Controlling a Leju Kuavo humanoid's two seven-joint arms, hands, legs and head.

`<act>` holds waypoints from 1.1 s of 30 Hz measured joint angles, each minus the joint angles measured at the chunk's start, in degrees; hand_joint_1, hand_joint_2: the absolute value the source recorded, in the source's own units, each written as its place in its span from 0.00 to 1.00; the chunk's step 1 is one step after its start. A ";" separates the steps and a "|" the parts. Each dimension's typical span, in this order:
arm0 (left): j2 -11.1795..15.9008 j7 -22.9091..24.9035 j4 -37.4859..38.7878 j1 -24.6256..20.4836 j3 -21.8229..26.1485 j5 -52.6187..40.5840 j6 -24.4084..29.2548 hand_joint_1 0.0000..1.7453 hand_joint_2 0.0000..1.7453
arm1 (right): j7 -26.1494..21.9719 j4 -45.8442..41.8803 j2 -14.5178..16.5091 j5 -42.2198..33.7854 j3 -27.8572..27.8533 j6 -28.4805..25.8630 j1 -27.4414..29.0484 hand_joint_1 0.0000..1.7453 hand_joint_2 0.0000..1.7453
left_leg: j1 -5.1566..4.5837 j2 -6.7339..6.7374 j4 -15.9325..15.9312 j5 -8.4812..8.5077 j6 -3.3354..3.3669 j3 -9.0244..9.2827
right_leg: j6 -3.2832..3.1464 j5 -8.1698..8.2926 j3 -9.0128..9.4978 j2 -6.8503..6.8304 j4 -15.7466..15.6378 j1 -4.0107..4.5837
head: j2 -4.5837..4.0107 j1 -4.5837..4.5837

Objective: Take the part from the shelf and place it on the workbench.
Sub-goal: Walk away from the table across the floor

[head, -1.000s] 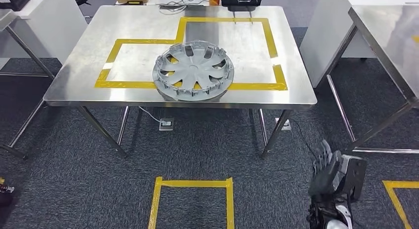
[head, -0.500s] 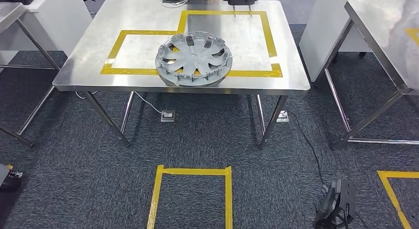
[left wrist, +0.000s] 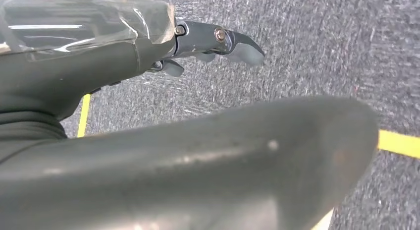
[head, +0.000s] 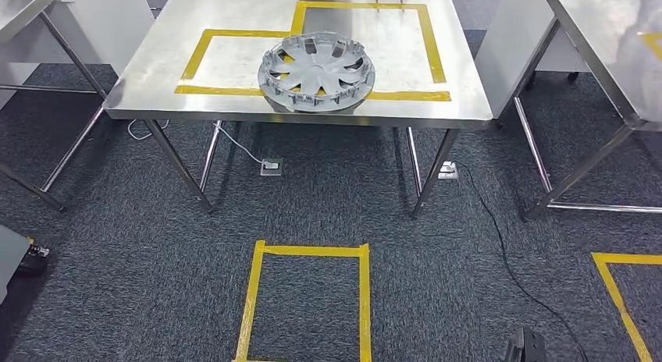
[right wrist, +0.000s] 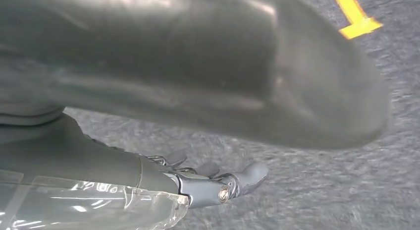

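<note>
The part, a grey wheel cover (head: 316, 69), lies flat on the steel workbench (head: 156, 81), straddling the front line of the yellow tape outline (head: 234, 91). Neither hand touches it. A small dark piece of my right hand (head: 524, 349) shows at the bottom edge of the head view, low over the carpet and far from the bench. In the right wrist view my right hand (right wrist: 198, 76) holds nothing, its fingers (right wrist: 245, 175) stretched out over the carpet. My left hand (left wrist: 188, 160) likewise hangs with nothing in it, fingers (left wrist: 228, 41) extended.
A second steel table (head: 617, 58) stands to the right and another table corner (head: 23, 7) at the far left. Yellow tape squares (head: 308, 299) mark the carpet. A black cable (head: 500, 237) and floor sockets (head: 272, 167) lie under the bench.
The whole picture has shifted: the workbench sits higher and farther off, so the camera moved. My right hand has sunk toward the bottom edge. The wheel cover stays put on the bench.
</note>
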 joint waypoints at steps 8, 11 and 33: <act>-0.32 0.00 0.00 0.04 0.00 -0.04 1.23 0.00 0.00 | 1.23 6.16 0.67 4.74 -2.97 1.08 -0.67 0.00 0.00 | 1.11 -0.31 15.38 -11.63 -2.50 -3.74 | -2.01 3.92 -4.03 -0.21 -0.05 -0.48 | 0.00 0.11; -0.42 0.00 0.00 -0.03 0.00 -0.02 1.46 0.00 0.00 | 1.38 9.55 0.91 6.91 -4.24 1.50 -0.91 0.00 0.00 | 1.59 -0.30 12.76 -8.43 -2.68 1.07 | -1.35 5.13 -5.74 -0.19 0.51 -0.60 | 0.00 0.12; -0.67 0.10 0.02 -0.31 0.01 -0.25 1.38 0.00 0.00 | -0.48 21.36 0.84 11.82 -7.99 3.38 -4.90 0.00 0.00 | -0.79 0.08 -0.04 0.91 0.43 -0.50 | -1.93 0.50 0.61 -0.34 -1.35 1.06 | 0.00 0.85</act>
